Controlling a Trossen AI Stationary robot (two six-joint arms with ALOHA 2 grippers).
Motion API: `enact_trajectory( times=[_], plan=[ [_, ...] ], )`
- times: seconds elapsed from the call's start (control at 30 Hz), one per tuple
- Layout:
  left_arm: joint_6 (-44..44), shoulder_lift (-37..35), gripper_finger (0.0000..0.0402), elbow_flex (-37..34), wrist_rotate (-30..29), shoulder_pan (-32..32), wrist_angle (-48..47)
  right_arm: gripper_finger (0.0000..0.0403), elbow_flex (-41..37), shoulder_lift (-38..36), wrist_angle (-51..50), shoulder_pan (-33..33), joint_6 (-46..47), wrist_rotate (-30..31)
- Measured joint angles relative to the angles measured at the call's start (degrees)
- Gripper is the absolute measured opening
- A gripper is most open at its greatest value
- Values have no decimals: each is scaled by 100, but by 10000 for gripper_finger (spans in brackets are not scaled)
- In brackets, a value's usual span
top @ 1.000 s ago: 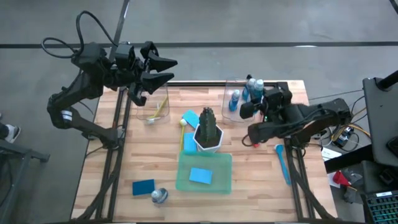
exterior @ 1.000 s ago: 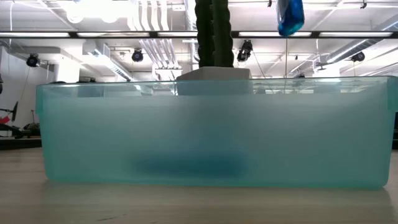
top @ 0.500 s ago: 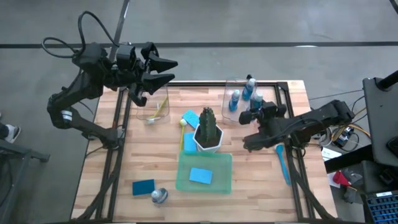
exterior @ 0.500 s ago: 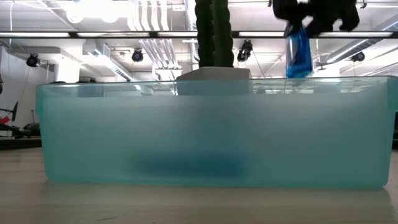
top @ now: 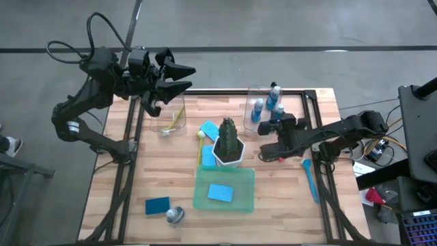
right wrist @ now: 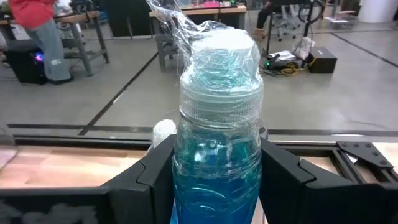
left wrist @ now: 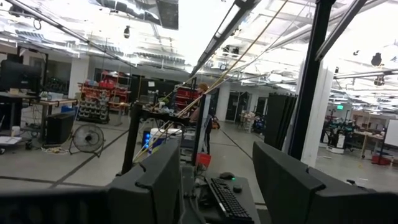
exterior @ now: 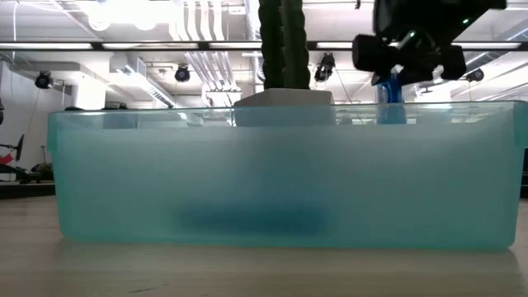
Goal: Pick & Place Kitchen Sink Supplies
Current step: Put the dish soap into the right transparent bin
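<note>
My right gripper (top: 269, 139) is shut on a small clear bottle of blue liquid (right wrist: 216, 130), its cap wrapped in clear plastic. It stands just right of the potted plant (top: 229, 142) and over the near right part of a clear bin (top: 254, 96) holding two more bottles (top: 258, 109). In the low view the bottle (exterior: 391, 92) drops behind the green tray's rim (exterior: 272, 115), so its base is hidden. A blue sponge (top: 220, 193) lies in the tray. My left gripper (top: 183, 76) waits open, high over the table's far left corner. My right gripper pinches the bottle's body just under the neck (right wrist: 214, 177) between its two fingers (right wrist: 152, 177). The fingers come about level from the table's right side. The bottle stands upright in the hold; whether its base touches the bin is hidden by the tray.
A clear bin (top: 166, 117) at the far left holds a yellow brush (top: 179, 117). Blue sponges (top: 208, 128) lie beside the plant and another (top: 157, 205) lies near the front. A bottle (top: 175, 215) lies next to it. A blue brush (top: 311, 179) lies at the right edge.
My right gripper has come down with the bottle toward the clear bin and a little left. The bottle has stayed upright and sunk behind the tray's rim in the low view.
</note>
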Motion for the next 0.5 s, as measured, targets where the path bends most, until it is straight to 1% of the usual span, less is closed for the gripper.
enact_trajectory(
  times=[0.07,0.17,0.37,0.5],
  plan=[
    [-1,0,195,0,0,0,0,169,-57,0,405,-145,-317,0],
    [-2,-2,195,0,0,0,2,169,-120,0,673,-328,-646,-92],
    [-2,-2,195,0,0,0,4,169,-289,0,782,-522,-633,-382],
    [40,-2,195,0,0,0,4,169,-503,0,1413,-512,-823,-505]
  ],
)
